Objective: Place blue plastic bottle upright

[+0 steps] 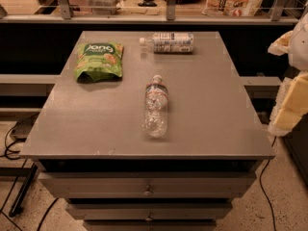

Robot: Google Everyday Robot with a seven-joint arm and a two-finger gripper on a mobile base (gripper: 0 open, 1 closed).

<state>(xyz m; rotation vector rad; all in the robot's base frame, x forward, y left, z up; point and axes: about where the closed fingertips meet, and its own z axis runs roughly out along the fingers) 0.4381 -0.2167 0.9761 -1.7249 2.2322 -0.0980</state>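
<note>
A broad grey rectangular table [211, 124] fills the middle of the view, seen from its front edge, and two shallow grey drawers [149, 189] with small round knobs sit stacked under its top. Past the table's right side, cut off by the edge of the view, hangs the robot's pale cream-and-white gripper [292, 105]. It is well apart from everything on the table, and whether it is open or closed cannot be told. On the table's far left part a green foil snack pouch [98, 60] with white lettering lies flat. At the table's centre a crinkled clear plastic bottle [156, 107] with a narrow red-and-dark label band lies on its side, its cap toward the far edge and its base toward the front. Along the table's far edge, a little right of the middle, the blue plastic bottle [169, 42] also lies on its side. It is clear and faintly bluish, with a wide pale printed label, and its white cap points left toward the pouch.
</note>
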